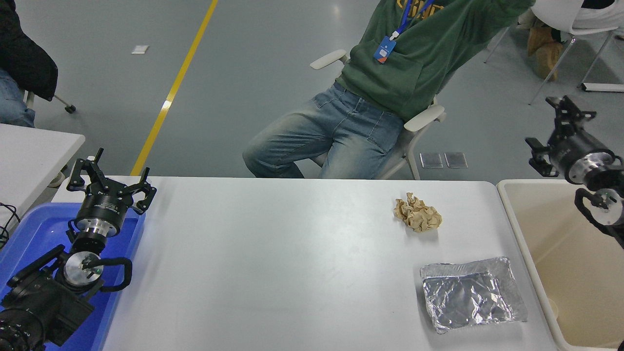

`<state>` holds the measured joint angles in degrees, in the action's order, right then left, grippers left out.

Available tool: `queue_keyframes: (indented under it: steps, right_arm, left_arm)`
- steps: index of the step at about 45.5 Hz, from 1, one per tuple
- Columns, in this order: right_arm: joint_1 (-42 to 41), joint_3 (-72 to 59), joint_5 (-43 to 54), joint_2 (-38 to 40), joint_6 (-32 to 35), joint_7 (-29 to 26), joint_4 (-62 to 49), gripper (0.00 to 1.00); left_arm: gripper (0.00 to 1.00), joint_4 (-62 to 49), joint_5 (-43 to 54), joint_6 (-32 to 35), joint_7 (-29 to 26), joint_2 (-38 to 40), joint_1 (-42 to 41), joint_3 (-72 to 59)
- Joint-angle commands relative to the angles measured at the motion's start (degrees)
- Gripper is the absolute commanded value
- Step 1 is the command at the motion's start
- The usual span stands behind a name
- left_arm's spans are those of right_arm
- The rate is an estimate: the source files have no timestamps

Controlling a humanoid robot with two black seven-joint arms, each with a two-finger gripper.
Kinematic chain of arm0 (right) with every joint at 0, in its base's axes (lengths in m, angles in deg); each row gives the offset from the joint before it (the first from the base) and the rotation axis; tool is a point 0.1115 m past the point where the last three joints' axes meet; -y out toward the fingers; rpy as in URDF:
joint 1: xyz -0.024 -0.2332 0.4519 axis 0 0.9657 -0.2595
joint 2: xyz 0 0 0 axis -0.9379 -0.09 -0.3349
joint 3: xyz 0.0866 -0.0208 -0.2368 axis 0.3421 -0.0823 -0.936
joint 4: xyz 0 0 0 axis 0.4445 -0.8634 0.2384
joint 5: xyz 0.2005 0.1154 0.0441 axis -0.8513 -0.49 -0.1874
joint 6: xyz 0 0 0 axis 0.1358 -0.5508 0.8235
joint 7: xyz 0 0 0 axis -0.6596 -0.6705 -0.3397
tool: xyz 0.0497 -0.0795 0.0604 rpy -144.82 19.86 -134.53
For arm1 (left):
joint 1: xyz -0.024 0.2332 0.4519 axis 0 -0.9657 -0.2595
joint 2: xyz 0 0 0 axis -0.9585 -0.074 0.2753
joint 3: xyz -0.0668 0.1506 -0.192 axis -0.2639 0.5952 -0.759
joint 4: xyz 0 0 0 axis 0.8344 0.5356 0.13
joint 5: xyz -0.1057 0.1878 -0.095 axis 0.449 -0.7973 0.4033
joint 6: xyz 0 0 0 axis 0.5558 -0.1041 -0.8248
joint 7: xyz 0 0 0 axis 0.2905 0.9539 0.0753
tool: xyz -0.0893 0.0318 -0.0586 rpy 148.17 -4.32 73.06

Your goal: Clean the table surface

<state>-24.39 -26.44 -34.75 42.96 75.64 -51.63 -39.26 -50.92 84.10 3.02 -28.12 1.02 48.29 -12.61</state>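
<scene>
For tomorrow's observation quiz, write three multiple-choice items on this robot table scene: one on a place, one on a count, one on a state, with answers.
1. Where does the foil pack lie on the table?
A. Near its right edge, beside the bin
B. In the blue tray
C. At its left end

2. How many pieces of rubbish lie on the table?
A. One
B. Two
C. Four

3. What state is the brown paper in?
A. Flat
B. Rolled into a tube
C. Crumpled

Answers:
1. A, the foil pack sits by the beige bin.
2. B, only the foil pack and the brown paper.
3. C, it is a wrinkled ball.
</scene>
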Motion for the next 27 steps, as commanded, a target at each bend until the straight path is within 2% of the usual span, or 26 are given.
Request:
queue_keyframes:
  steps: [1, 14, 27]
  right_arm:
    - [1.18, 1.64, -4.92, -2.09, 3.36, -1.54, 3.43, 1.00]
    - [3.11, 2.35, -6.76, -8.23, 10.75, -1.46, 1.94, 1.00]
    - [2.67, 0.68, -3.60, -14.12, 10.93, -0.93, -6.32, 1.00]
  left_arm:
    - [1.00, 0.00, 0.00, -0.01, 0.00, 0.00, 0.00, 0.00]
    - [1.00, 0.00, 0.00, -0.01, 0.00, 0.00, 0.00, 0.00]
    - [1.00, 0.00, 0.00, -0.01, 0.00, 0.00, 0.00, 0.00]
